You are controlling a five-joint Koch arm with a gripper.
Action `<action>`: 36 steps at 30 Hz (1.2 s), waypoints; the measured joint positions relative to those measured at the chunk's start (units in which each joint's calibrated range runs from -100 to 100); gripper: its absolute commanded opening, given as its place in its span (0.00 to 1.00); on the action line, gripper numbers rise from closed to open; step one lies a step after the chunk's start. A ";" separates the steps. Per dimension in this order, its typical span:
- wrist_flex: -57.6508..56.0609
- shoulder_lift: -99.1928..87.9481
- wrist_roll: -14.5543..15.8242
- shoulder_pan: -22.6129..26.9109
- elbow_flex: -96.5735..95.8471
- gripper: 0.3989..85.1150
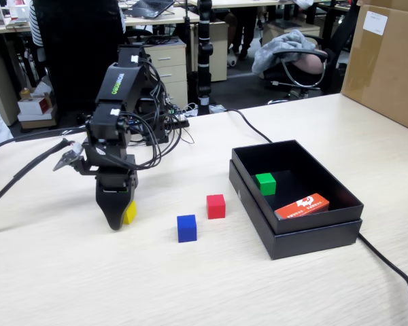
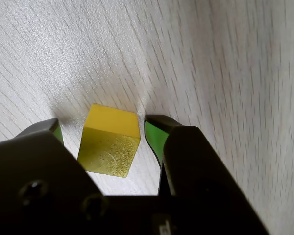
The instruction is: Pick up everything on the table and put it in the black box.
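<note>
Office desks, chairs and a big brown carton (image 1: 387,58) fill the background behind the table (image 1: 211,285), a pale wood-grain top. On it the black arm (image 1: 119,102) bends down at the left of the fixed view, its gripper (image 1: 117,219) lowered to the surface with the yellow cube (image 1: 130,212) at its tip.

Seen from the wrist view, the yellow cube (image 2: 110,141) sits on the table (image 2: 210,58) between the 2 green-padded fingers (image 2: 154,134); the jaws stand narrowly apart around it, a slim gap showing on each side (no clear contact with either pad), and the cube is turned slightly askew to them.

To the right in the fixed view the blue cube (image 1: 186,228) and the red cube (image 1: 216,206) stand near each other on the bare wood, between the gripper and the black box (image 1: 258,204). Inside that box lie the green cube (image 1: 265,183) and, just beside it toward the near corner, a flat orange-red card pack (image 1: 302,206). A black cable (image 1: 387,261) trails past the box's right side
</note>
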 measured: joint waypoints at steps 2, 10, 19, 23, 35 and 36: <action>0.00 0.39 0.10 0.05 0.46 0.19; 2.09 0.13 -0.73 0.20 1.46 0.01; 1.08 -31.46 -1.12 5.18 -4.75 0.00; -1.01 -45.70 -1.17 11.43 -8.12 0.00; -2.48 -45.57 0.39 26.42 -0.82 0.00; -4.03 -39.61 0.88 27.16 4.20 0.01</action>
